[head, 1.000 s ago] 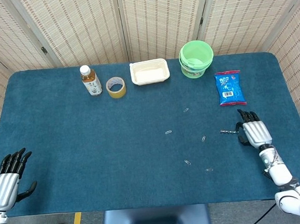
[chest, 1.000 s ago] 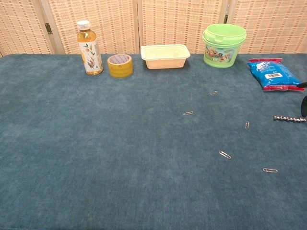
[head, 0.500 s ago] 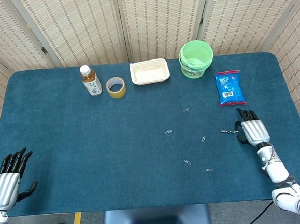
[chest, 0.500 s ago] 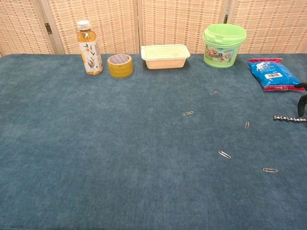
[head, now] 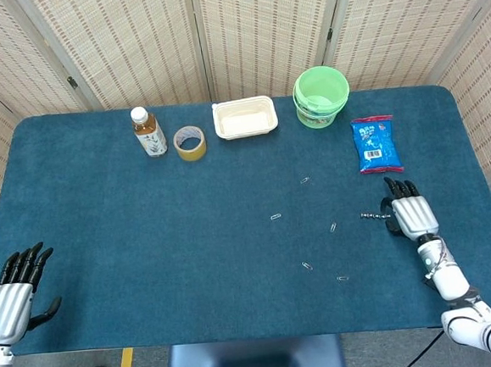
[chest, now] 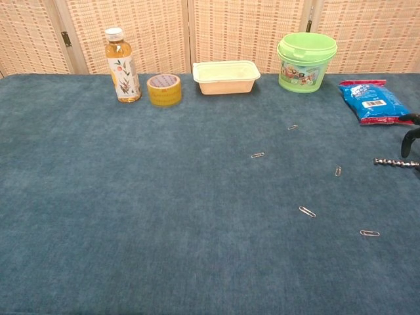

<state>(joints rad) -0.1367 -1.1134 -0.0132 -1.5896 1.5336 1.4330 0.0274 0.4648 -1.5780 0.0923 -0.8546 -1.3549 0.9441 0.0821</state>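
My right hand (head: 412,213) lies palm down over the blue cloth at the right side, fingers partly curled and holding nothing. Only its dark fingertips (chest: 412,136) show at the right edge of the chest view. A small dark metal screw (head: 372,216) (chest: 394,161) lies flat on the cloth just left of that hand, its right end by the thumb. I cannot tell whether they touch. My left hand (head: 12,291) hovers at the table's near left corner, fingers spread and empty, far from every object.
Along the back edge stand a tea bottle (head: 148,132), a yellow tape roll (head: 190,143), a white tray (head: 244,117) and a green bucket (head: 321,96). A blue snack packet (head: 375,144) lies ahead of my right hand. Several paper clips (head: 275,216) are scattered mid-table.
My right hand has crept a little forward and left, closer to the screw. The left hand and the objects have not moved.
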